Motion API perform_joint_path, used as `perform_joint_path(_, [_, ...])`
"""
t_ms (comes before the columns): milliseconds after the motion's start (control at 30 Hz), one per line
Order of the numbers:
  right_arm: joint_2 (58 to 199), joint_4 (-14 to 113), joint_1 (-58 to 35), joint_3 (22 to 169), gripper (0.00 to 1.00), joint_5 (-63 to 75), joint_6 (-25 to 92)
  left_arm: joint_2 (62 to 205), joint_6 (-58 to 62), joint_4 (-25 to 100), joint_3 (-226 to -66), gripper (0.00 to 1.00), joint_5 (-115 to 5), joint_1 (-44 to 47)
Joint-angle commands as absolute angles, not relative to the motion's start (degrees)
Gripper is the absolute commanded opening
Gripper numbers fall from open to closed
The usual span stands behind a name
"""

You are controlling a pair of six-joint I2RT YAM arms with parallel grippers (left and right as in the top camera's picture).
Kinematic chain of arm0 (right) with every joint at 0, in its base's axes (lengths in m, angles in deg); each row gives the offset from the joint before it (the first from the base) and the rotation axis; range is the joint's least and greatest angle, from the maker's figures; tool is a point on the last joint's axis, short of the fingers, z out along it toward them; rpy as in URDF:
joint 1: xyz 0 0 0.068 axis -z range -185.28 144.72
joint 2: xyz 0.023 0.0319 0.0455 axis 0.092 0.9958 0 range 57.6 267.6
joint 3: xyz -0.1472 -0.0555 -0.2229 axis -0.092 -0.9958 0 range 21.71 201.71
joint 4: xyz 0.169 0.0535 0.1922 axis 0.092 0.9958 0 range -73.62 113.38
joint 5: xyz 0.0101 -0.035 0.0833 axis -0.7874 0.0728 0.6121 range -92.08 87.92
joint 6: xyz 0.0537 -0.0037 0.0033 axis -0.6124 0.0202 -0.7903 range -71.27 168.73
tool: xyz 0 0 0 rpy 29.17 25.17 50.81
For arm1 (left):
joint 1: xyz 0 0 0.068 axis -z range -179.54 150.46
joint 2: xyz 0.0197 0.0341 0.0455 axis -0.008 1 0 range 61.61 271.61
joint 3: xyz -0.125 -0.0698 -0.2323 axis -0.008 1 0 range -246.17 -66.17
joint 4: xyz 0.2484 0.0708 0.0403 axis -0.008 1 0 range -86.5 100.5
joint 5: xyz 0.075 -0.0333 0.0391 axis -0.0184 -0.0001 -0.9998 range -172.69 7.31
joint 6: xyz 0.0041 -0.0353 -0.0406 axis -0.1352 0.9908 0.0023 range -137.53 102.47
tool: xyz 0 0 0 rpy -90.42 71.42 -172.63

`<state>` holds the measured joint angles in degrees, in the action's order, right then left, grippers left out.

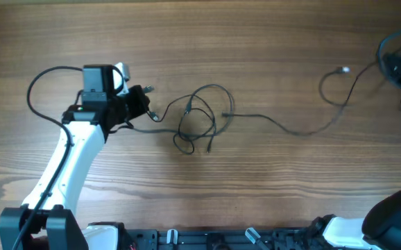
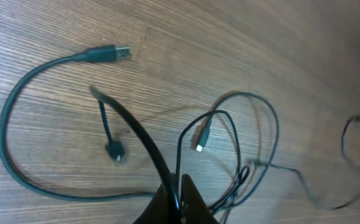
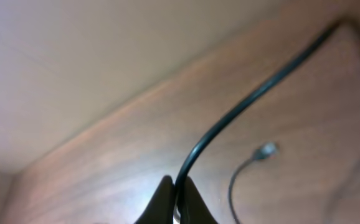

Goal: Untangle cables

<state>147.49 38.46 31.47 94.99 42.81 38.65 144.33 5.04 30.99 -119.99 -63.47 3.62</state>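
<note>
Several thin black cables (image 1: 200, 118) lie in a loose tangle of loops at the table's middle. One cable runs right from the tangle and curls up to a small pale plug (image 1: 343, 70). My left gripper (image 1: 142, 101) sits just left of the tangle and is shut on a black cable (image 2: 136, 134). In the left wrist view a USB plug (image 2: 108, 53), a small dark plug (image 2: 115, 151) and a thin connector (image 2: 202, 139) lie on the wood. My right gripper (image 3: 179, 190) is shut on a black cable (image 3: 242, 109) at the far right edge (image 1: 400, 64). A small plug (image 3: 267, 149) lies beyond it.
The table is bare brown wood (image 1: 270, 187). The left arm (image 1: 69, 167) reaches in from the front left. A thicker black wire (image 1: 37, 87) loops off its wrist. Dark mounts (image 1: 207, 239) line the front edge.
</note>
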Motion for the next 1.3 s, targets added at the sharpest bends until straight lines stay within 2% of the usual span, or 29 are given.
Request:
perform_joint_path(0, [145.45, 46.92, 30.36, 111.34, 0.04, 36.14, 44.22, 143.89, 3.68, 31.29, -119.8, 0.04, -66.74, 6.0])
perform_joint_path(133, [145.58, 57.21, 30.36, 125.31, 0.04, 18.52, 45.66, 143.89, 3.7, 31.42, -119.8, 0.04, -66.72, 6.63])
perform_joint_path(200, [145.43, 57.67, 30.36, 131.27, 0.04, 1.45, 42.84, 143.89, 3.7, 31.66, -119.8, 0.04, -66.72, 6.63])
perform_joint_path(267, [145.43, 57.15, 30.36, 135.16, 0.04, -4.8, 42.38, 143.89, 3.73, 31.71, -119.8, 0.04, -66.7, 6.63])
perform_joint_path(500, [148.14, 52.38, 30.25, 135.51, 0.04, -3.64, 42.47, 143.89, 3.73, 33.22, -119.8, 0.04, -66.7, 6.63])
perform_joint_path(767, [148.89, 49.41, 30.25, 135.51, 0.04, -15.97, 29.2, 143.89, 3.73, 34.05, -119.8, 0.04, -66.72, 6.63])
perform_joint_path(933, [149.15, 37.48, 30.25, 135.51, 0.04, -11.03, 27.72, 143.89, 3.73, 34.72, -119.8, 0.04, -66.7, 6.63])
perform_joint_path(1033, [149.26, 22.99, 30.25, 135.51, 0.04, -11.05, 27.7, 143.89, 3.73, 35.8, -119.8, 0.04, -66.7, 6.63])
perform_joint_path(1100, [149.54, 19.27, 30.25, 135.51, 0.04, -11.09, 27.78, 143.89, 3.73, 35.97, -119.8, 0.04, -66.7, 6.63])
perform_joint_path(1200, [150.59, 25.43, 30.25, 135.49, 0.04, -10.37, 28.42, 143.89, 3.73, 35.97, -119.8, 0.04, -66.7, 6.63])
perform_joint_path(1267, [151.79, 36.87, 30.25, 135.49, 0.04, 1.3, 30.65, 143.89, 3.73, 35.99, -119.8, 0.04, -66.68, 6.63])
